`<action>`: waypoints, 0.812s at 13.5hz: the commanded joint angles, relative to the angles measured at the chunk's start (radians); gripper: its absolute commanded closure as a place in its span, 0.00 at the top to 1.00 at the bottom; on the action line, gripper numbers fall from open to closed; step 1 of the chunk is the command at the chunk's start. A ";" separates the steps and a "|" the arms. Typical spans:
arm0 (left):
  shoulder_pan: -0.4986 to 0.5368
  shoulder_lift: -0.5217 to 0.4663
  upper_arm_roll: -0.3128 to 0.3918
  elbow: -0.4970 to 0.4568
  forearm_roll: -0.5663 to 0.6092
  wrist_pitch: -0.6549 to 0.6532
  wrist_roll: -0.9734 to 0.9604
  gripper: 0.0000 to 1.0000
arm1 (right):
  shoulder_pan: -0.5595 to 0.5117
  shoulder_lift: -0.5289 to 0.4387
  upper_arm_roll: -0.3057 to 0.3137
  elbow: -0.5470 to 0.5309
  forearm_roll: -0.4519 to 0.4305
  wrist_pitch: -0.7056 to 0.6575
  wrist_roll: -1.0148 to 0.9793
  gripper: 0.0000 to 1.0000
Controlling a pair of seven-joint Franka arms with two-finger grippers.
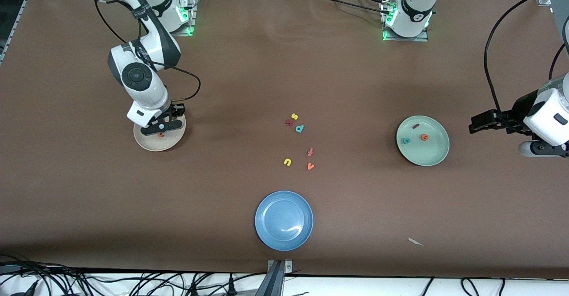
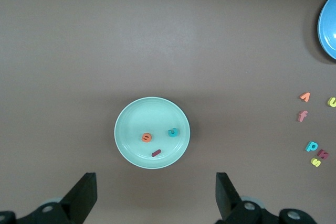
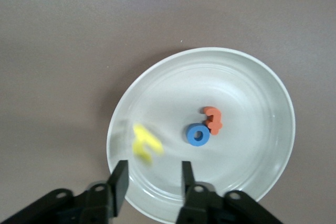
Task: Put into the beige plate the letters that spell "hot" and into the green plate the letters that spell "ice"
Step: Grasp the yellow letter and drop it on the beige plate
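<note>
The round glossy blue plate point(image 1: 284, 220) lies nearest the front camera. Farther from it, the loose foam letters point(image 1: 298, 142) are scattered mid-desk. Toward the left arm's end from them sits the round pale mint-green plate point(image 1: 422, 141), holding the teal foam "c" point(image 1: 405, 141), orange "e" point(image 1: 424, 137) and dark red bar "i" point(image 1: 416, 126); the left gripper point(image 2: 155, 195) waits beside it, released wide. Toward the right arm's end, the right gripper point(image 3: 150, 179), fingers apart and holding nothing, hangs over the round cream-beige plate point(image 3: 262, 85), which contains the blurred yellow "h" point(image 3: 145, 144), blue ring "o" point(image 3: 198, 134) and orange "t" point(image 3: 213, 119).
</note>
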 commanded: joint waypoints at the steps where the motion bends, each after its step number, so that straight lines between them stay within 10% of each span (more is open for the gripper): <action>1: -0.005 -0.025 0.008 -0.030 -0.013 0.004 0.025 0.99 | -0.003 -0.032 0.002 -0.027 0.022 0.001 -0.016 1.00; 6: -0.005 -0.026 0.008 -0.041 -0.013 0.004 0.025 0.99 | -0.005 -0.074 0.002 0.005 0.092 -0.041 -0.010 1.00; 11: -0.005 -0.026 0.008 -0.041 -0.013 0.004 0.025 0.99 | -0.003 -0.093 -0.001 0.267 0.215 -0.291 -0.013 1.00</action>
